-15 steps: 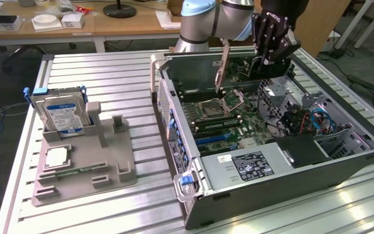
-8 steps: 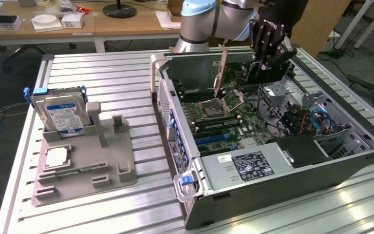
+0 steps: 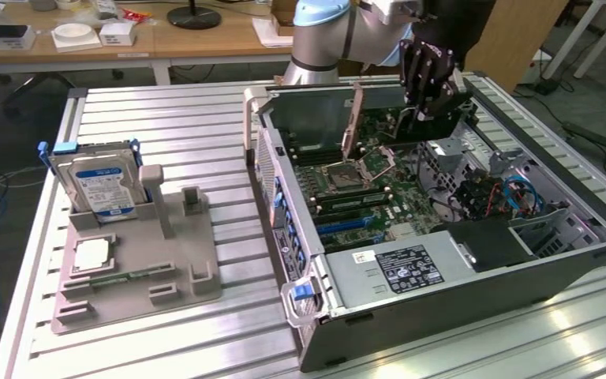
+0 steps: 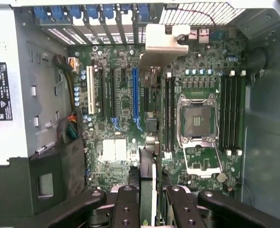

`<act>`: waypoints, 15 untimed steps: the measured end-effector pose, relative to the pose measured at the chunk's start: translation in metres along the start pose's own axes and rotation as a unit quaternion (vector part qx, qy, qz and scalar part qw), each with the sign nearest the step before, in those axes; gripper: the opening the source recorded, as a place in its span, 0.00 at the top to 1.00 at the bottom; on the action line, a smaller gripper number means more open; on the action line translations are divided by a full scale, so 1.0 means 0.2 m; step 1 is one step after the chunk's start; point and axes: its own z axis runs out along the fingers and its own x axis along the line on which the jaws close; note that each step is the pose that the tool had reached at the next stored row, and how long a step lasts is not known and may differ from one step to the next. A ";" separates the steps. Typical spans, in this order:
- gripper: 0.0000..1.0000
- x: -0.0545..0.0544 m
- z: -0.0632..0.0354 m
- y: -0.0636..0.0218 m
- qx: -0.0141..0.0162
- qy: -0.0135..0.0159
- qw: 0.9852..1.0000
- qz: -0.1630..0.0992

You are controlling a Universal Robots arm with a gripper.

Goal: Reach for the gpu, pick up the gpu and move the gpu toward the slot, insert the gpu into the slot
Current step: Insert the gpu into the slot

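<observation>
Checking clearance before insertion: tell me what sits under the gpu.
The gpu, edge-on in the gripper, hangs over the green motherboard; the blue slot shows on the board beyond it. The board directly beneath the card's edge is covered by the card itself.

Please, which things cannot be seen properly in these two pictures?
Wrist view: the gpu shows edge-on in the gripper; its faces are hidden.
Wrist view: the picture's edge cuts off the gripper's body.
Exterior view: the hard drive label is too small to read.
Wrist view: the gpu's height above the slot cannot be judged.
</observation>
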 end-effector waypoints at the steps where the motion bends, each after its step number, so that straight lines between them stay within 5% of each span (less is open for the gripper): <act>1: 0.74 0.00 0.004 0.003 0.000 0.000 1.000 0.000; 15: 0.74 0.00 0.039 0.084 -0.001 0.001 1.000 0.012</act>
